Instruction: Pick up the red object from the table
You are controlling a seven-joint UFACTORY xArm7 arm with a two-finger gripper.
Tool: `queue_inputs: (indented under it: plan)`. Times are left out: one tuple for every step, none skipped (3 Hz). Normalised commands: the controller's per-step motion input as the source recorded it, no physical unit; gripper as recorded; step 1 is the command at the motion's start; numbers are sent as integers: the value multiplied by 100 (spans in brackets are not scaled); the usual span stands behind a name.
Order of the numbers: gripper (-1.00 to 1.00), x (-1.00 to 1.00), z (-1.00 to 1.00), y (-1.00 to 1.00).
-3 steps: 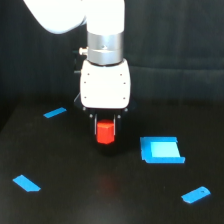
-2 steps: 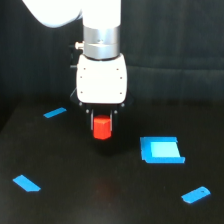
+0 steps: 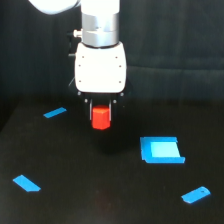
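Two blue strips [image 3: 26, 183] were left lying at the left. At centre, the red object [image 3: 100, 118] had been lifted off the table [image 3: 100, 200], clamped in the gripper [image 3: 100, 111] — pickup basically done. Blue tray [image 3: 161, 150] sat untouched on the right.

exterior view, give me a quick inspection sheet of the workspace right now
surface: black table, matte with slight sheen
job's things: red object held off the table
clutter: blue square tray; three blue strips, at and
grippers: gripper shut on the red object, white arm upright above it
cables: nothing seen
surroundings: dark curtain behind
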Motion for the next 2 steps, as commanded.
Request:
queue_inputs:
  plan:
    - [-100,11,67,-3]
    - [-100,8,43,6]
